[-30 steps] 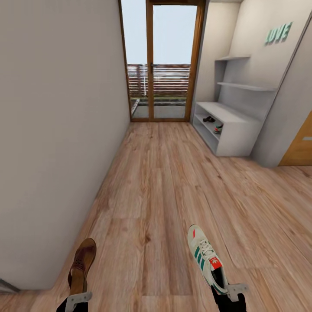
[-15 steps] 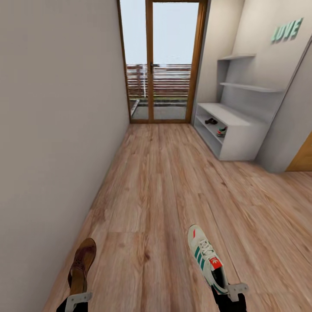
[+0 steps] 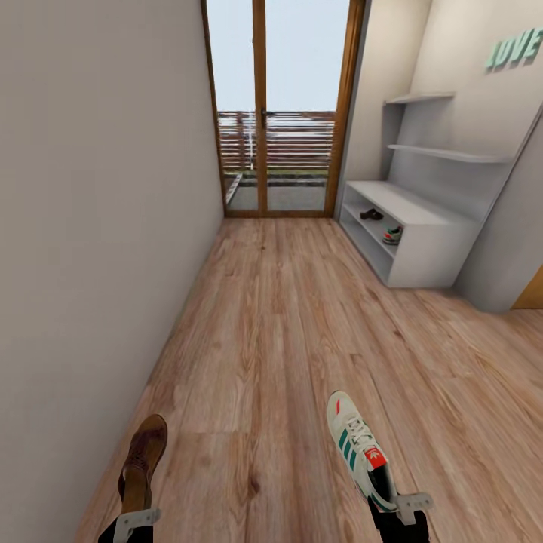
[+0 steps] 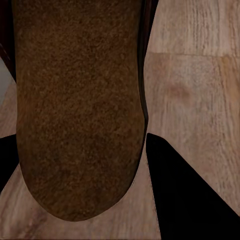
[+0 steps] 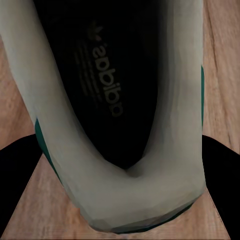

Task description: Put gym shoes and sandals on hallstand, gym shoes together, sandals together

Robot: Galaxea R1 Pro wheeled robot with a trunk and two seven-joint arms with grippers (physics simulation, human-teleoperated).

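Observation:
My left gripper is shut on the heel of a brown lace-up shoe, whose toe points ahead over the corridor floor. My right gripper is shut on the heel of a white gym shoe with teal stripes. In the left wrist view the brown shoe's footbed lies between dark fingers. The right wrist view looks into the gym shoe's heel opening. The pale grey hallstand stands ahead on the right. On its shelves lie another brown shoe and another gym shoe.
A plain wall runs close along my left. A wood-framed glass door closes the corridor's far end. Two stepped wall shelves hang above the hallstand, and green letters are on the right wall.
The view has moved forward along the corridor, so the hallstand sits further right in the picture. Both held shoes stay in the same place in the view.

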